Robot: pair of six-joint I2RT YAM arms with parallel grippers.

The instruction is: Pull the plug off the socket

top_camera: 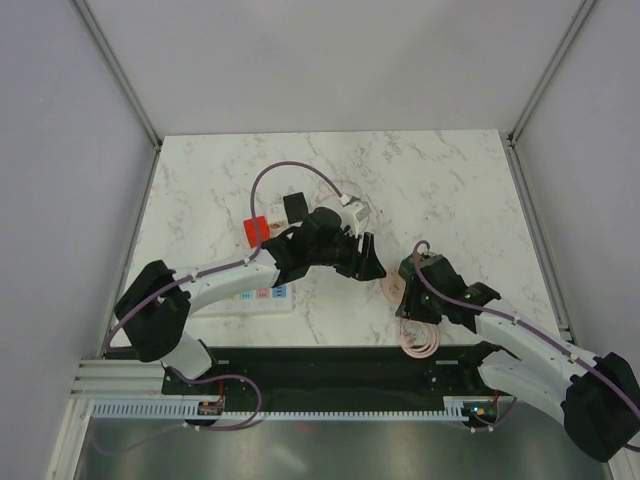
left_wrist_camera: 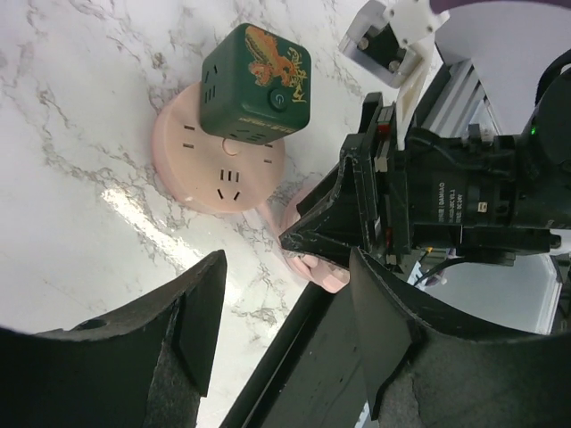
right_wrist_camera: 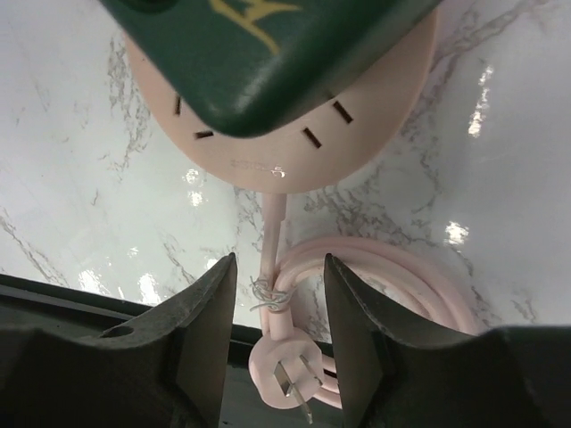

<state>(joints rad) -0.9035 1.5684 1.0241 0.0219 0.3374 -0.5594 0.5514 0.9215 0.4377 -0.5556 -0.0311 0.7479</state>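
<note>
Right claw point(right_wrist_camera: 278, 267): jaws partly apart, holding nothing. They straddle the pink cord point(right_wrist_camera: 393, 267) where a wire tie point(right_wrist_camera: 268, 294) binds it, touching neither side. The cord's own pink pronged end point(right_wrist_camera: 285, 370) lies nearest, by the desk's front edge, with the coil beside it.

Just beyond: pink round socket point(left_wrist_camera: 192, 160) flat on the marble desk point(top_camera: 450, 180), with the green cube plug point(left_wrist_camera: 254, 80) standing on it, slightly tilted. Cannot tell if its pins are seated.

Left claw point(left_wrist_camera: 287, 267): jaws wide, empty, hovering near the socket on the far side from the right claw.

White power strip point(top_camera: 262, 296) lies under the left arm, pastel outlets showing.

Farther back: orange block point(top_camera: 255, 231), black block point(top_camera: 297, 207), small white part point(top_camera: 355, 213).
</note>
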